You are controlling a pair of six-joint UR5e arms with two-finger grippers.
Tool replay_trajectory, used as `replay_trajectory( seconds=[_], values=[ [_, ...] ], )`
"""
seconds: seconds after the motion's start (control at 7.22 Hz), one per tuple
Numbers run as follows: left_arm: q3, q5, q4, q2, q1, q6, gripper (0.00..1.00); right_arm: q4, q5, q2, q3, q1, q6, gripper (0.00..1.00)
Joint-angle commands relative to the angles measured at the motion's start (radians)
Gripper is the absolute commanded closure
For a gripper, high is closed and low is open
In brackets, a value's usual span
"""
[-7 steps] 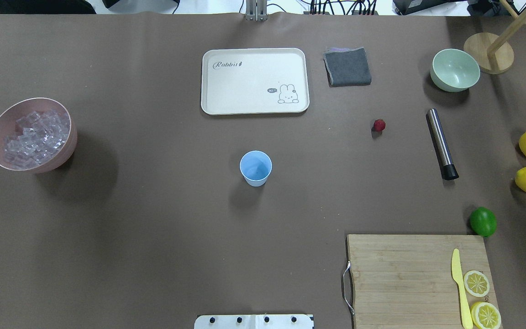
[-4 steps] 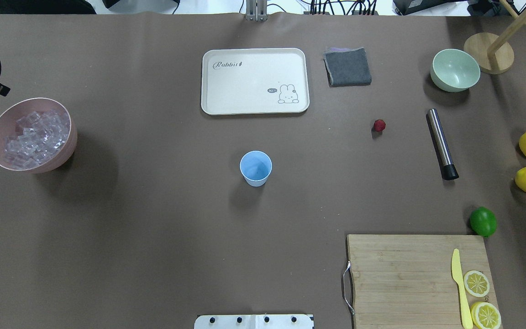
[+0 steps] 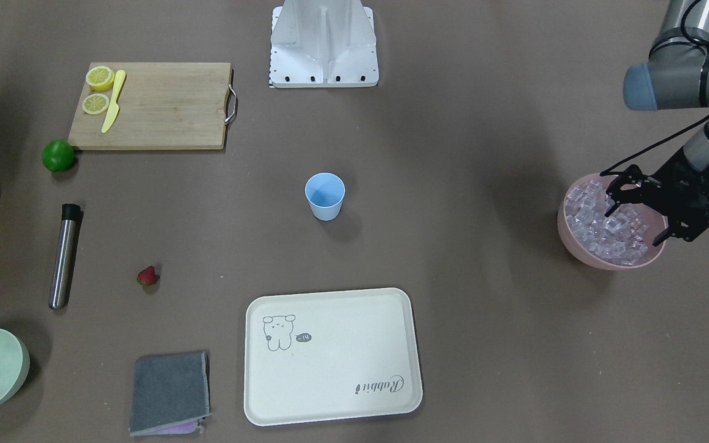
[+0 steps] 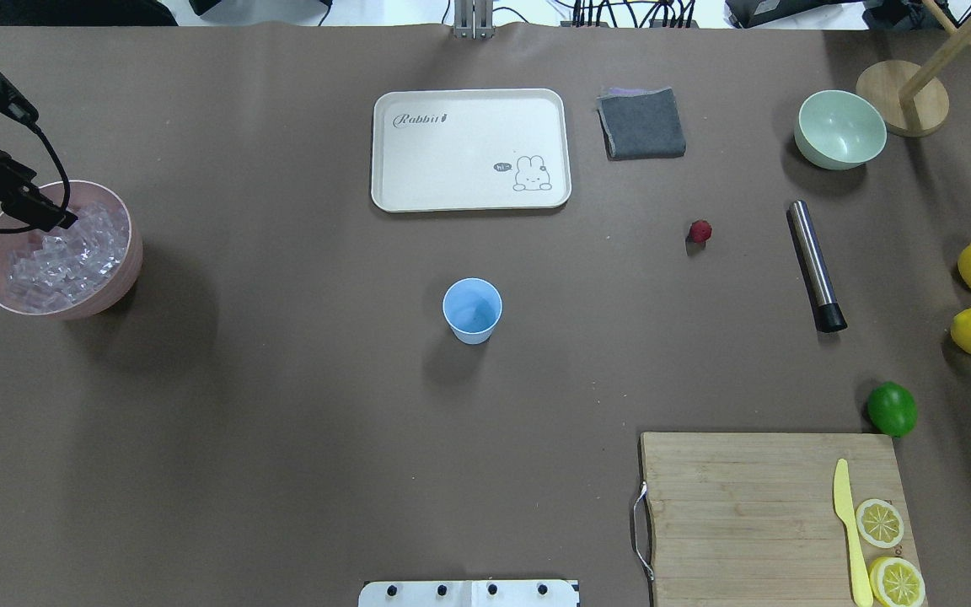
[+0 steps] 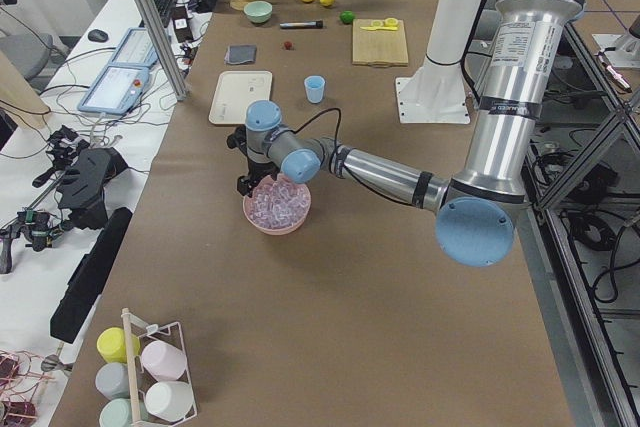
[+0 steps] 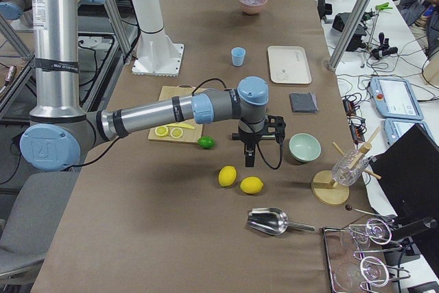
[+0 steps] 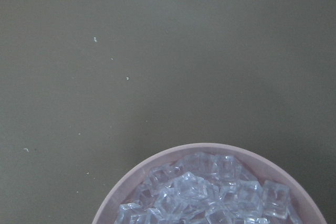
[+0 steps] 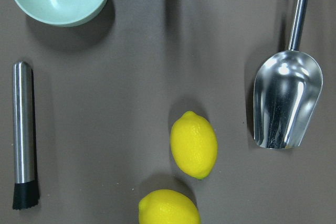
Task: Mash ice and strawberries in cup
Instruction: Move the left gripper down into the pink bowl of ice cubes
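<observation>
pink bowl [image 3: 613,264] by the table's left edge holds the ice [image 3: 594,227]; the left gripper [image 3: 632,226] hangs over it, jaws wide. best to drop straight, pinch one top cube firmly, then carry it to the cup [image 3: 325,195] mid-table. right gripper [image 6: 249,162]: cannot tell.

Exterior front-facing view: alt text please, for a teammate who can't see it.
The left end effector, open, hangs over the pink bowl of ice at the view's right edge. The blue cup stands empty mid-table; the strawberry lies left, near a metal muddler.
</observation>
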State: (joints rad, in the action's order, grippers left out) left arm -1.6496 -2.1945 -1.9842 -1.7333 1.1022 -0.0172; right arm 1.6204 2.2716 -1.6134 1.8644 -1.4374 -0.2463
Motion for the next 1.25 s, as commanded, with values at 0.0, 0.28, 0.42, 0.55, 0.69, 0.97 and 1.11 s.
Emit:
replay_trajectory(
  seconds=[0.0,0.28,0.42,0.55,0.69,0.97,1.11],
  values=[
    [0.004,0.018,-0.002,0.037,-0.013,-0.055,0.05,-0.001,0.012,-0.008,0.003,0.000,-0.004,0.00],
    [0.004,0.010,-0.002,0.044,-0.021,-0.056,0.05,-0.001,0.012,-0.011,0.013,0.000,-0.005,0.00],
    [0.002,0.010,-0.004,0.044,-0.056,-0.056,0.05,-0.001,0.012,-0.017,0.018,0.000,-0.005,0.00],
    [0.004,0.018,-0.004,0.044,-0.073,-0.056,0.05,-0.001,0.012,-0.034,0.033,0.000,-0.005,0.00],
    [0.004,0.019,-0.005,0.060,-0.082,-0.059,0.06,-0.001,0.012,-0.039,0.039,0.000,-0.007,0.00],
    [0.010,0.018,-0.004,0.073,-0.084,-0.108,0.06,-0.001,0.012,-0.043,0.042,0.000,-0.005,0.00],
    [0.052,0.018,-0.010,0.060,-0.084,-0.113,0.07,-0.001,0.012,-0.048,0.047,0.000,-0.005,0.00]
  ],
)
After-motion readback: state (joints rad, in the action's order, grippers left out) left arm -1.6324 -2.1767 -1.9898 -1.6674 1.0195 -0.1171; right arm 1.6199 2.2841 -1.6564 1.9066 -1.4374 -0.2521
